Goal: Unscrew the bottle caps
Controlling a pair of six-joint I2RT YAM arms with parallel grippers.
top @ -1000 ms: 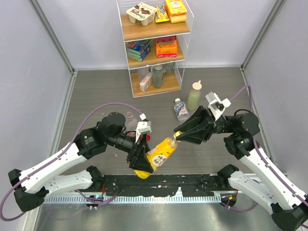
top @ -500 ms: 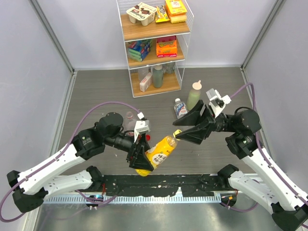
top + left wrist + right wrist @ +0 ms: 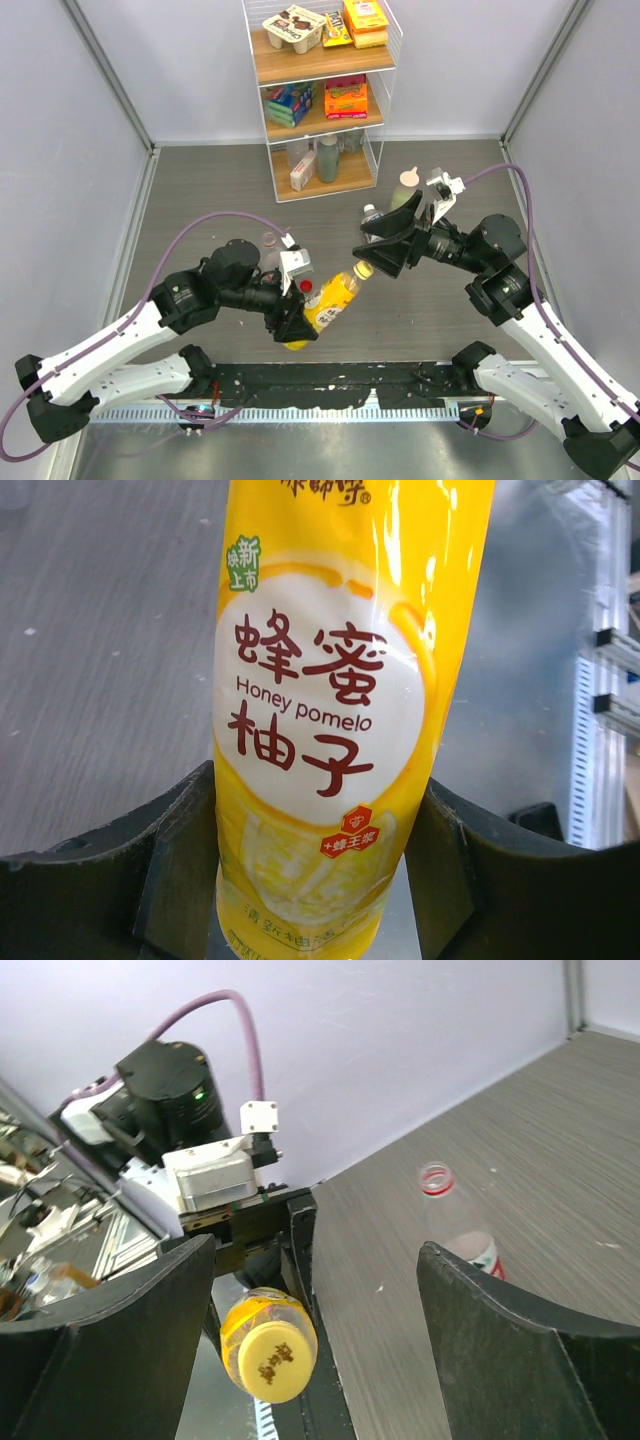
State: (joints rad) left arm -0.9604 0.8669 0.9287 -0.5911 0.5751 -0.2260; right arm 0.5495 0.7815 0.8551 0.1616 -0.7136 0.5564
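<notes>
Right gripper [image 3: 367, 262] spread wider, yellow cap [image 3: 268, 1358] on tilted juice bottle [image 3: 325, 730]

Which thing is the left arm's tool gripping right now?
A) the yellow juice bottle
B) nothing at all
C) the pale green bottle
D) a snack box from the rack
A: in the left wrist view the left tool has a finger pressed on each side of the yellow bottle, which it holds off the table.
</notes>
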